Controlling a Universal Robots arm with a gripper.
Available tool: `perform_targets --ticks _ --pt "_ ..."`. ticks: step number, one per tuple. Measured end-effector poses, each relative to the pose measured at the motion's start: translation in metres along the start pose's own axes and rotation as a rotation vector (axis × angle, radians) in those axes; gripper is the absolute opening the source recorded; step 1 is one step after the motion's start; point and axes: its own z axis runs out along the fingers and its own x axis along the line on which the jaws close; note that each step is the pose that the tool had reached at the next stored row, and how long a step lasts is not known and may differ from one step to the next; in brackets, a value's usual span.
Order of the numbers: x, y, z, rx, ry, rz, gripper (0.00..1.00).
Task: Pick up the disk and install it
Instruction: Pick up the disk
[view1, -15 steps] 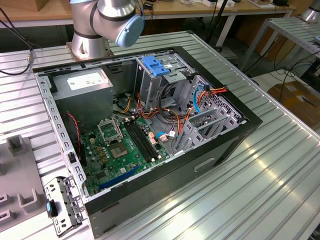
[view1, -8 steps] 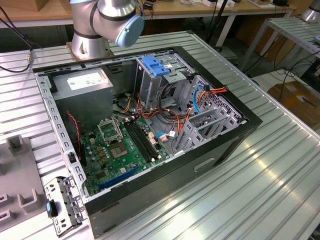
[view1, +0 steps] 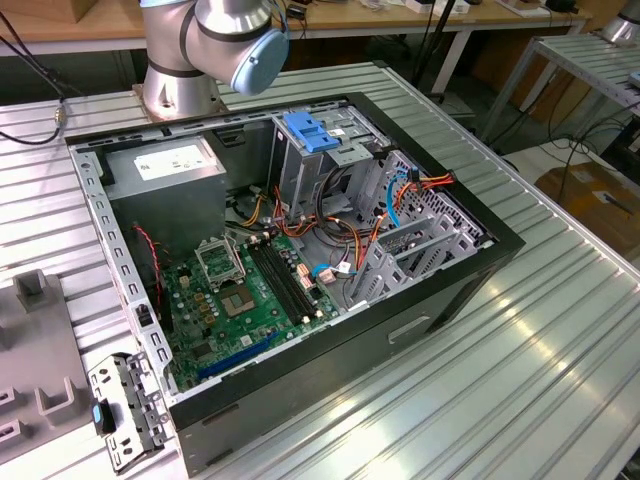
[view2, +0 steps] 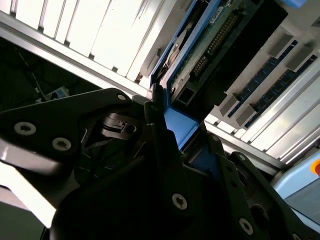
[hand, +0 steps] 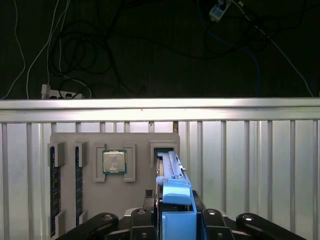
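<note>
Ribbed metal table, pincer clamping disk (upright)

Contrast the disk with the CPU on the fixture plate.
The disk stands on edge; the CPU lies flat. The disk wears blue carrier rails; the CPU is bare silver with a green rim. The disk is longer than the CPU. Only the CPU sits in the grey fixture plate.
</note>
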Motion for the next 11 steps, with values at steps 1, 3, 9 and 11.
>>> perform_targets --ticks 1,3,9,11 --pt "0.0 0.0 -0.001 0.0003 -0.0002 0.0 0.37" --pt "-0.0001 0.0 -0.0034 0.0002 -0.0001 0.0 0.37" --pt "-0.0001 -0.0001 -0.0084 0.0003 -0.0002 0.0 0.37" --pt "-0.0001 -0.0001 -0.009 0.0005 -0.0003 0.0 0.37"
